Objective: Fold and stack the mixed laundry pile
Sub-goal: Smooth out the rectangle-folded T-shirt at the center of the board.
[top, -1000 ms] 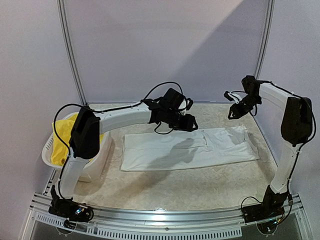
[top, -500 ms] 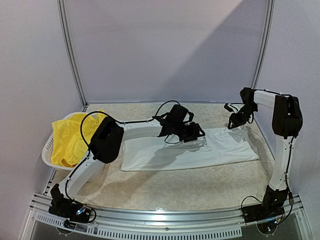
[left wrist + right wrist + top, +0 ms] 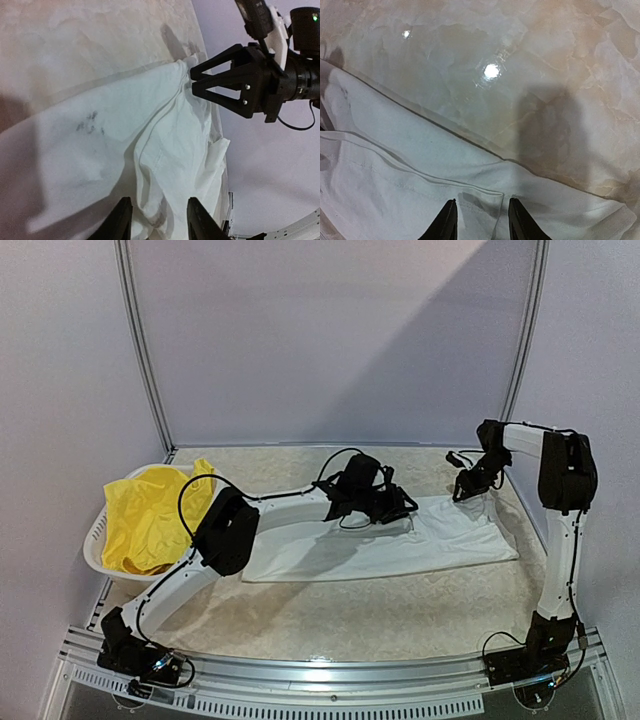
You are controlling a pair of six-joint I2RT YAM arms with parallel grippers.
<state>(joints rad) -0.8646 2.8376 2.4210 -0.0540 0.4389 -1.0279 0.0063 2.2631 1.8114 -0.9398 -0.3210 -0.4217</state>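
Basket (image 3: 92,540) left of white T-shirt (image 3: 445,535)

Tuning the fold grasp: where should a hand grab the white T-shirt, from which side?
Take the T-shirt by its far long edge, coming straight down from above. It lies flat on the table, so only the edge gives something to pinch; a sideways approach would probably just push the cloth.

High view, two close views
The top camera looks down from behind the arms (image 3: 290,507); both wrist cameras face the white T-shirt (image 3: 440,540) closely.
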